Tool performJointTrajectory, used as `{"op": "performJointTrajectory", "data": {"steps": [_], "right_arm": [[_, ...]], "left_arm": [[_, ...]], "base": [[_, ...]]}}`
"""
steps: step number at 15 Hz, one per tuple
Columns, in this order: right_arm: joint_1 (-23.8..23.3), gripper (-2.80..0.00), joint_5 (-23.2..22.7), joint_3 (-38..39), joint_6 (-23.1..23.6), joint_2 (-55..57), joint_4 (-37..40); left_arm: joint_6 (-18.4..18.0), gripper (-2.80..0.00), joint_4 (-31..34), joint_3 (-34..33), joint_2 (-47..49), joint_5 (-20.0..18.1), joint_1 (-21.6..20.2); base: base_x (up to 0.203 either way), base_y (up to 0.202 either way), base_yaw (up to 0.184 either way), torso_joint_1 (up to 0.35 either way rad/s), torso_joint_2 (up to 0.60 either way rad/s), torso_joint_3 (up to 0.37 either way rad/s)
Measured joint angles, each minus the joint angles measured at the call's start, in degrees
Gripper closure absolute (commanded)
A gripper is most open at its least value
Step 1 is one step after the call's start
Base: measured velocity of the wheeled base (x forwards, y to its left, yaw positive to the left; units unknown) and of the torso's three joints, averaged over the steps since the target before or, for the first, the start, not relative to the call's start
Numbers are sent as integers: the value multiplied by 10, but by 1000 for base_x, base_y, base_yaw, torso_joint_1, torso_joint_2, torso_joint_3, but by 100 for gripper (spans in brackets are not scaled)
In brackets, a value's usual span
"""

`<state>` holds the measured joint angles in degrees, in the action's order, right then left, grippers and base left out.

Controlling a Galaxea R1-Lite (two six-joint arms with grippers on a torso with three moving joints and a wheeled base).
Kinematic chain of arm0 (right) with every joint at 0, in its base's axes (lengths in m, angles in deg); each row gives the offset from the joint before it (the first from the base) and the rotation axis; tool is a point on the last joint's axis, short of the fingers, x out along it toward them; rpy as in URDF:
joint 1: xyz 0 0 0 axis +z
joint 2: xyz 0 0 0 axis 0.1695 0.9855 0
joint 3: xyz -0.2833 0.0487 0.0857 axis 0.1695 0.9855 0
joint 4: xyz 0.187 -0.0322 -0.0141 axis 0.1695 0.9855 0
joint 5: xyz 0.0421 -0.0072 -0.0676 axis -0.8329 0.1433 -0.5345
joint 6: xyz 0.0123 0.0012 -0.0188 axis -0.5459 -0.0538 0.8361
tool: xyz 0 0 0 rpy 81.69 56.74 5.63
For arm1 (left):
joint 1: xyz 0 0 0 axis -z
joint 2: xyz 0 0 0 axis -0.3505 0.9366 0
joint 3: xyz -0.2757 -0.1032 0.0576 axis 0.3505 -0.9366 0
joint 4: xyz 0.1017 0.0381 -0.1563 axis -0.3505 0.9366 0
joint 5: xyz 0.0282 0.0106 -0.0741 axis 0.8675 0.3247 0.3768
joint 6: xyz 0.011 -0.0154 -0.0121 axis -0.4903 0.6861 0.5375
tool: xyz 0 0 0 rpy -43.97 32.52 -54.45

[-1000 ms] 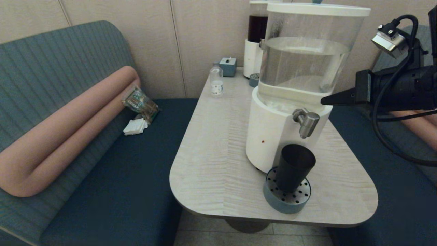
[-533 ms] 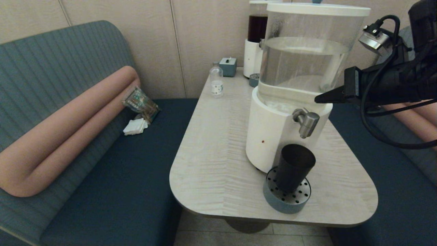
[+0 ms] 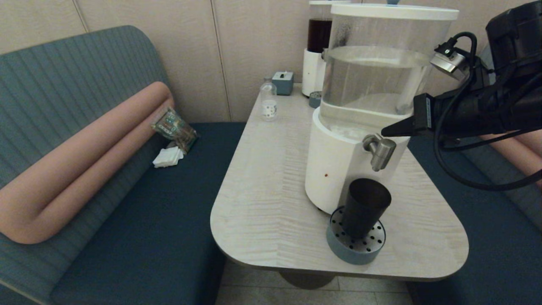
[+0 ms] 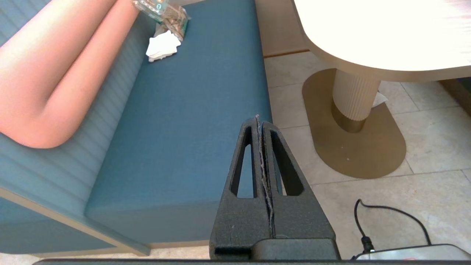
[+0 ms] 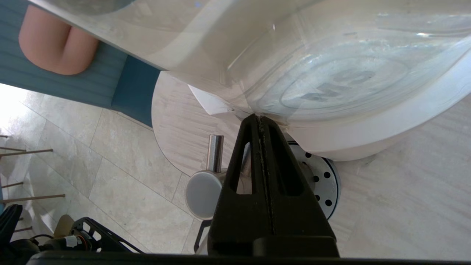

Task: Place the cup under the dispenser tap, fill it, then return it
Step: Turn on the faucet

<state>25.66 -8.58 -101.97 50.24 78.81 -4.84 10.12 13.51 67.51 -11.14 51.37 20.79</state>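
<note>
since the cup already stands upright on the perforated drip tray, directly below the dispenser tap, the step in hand looks like opening the flow. the right gripper, its fingers pressed together and holding nothing, hovers just above and beside the tap; it should probably come down squarely on the tap's top and press without sliding off or nudging the cup. the left gripper, also closed and empty, is parked low beside the bench. the clear tank is roughly half full of water; whether the dark cup holds anything cannot be told.
</note>
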Motion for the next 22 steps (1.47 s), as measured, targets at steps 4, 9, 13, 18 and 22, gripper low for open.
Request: {"op": "performJointTrajectory", "data": {"steps": [4, 9, 13, 18, 22], "right_arm": [[6, 0, 1, 17, 0, -6, -4], [19, 0, -3, 34, 3, -16, -11], [25, 0, -5, 35, 4, -18, -14], [30, 0, -22, 43, 4, -17, -32], [33, 0, -49, 44, 5, -12, -50]], "left_arm": [[0, 0, 0, 0, 0, 0, 0], [0, 0, 0, 0, 0, 0, 0], [0, 0, 0, 0, 0, 0, 0], [0, 0, 0, 0, 0, 0, 0], [0, 0, 0, 0, 0, 0, 0]], "base": [[0, 0, 0, 0, 0, 0], [0, 0, 0, 0, 0, 0], [0, 0, 0, 0, 0, 0], [0, 0, 0, 0, 0, 0], [0, 0, 0, 0, 0, 0]]}}
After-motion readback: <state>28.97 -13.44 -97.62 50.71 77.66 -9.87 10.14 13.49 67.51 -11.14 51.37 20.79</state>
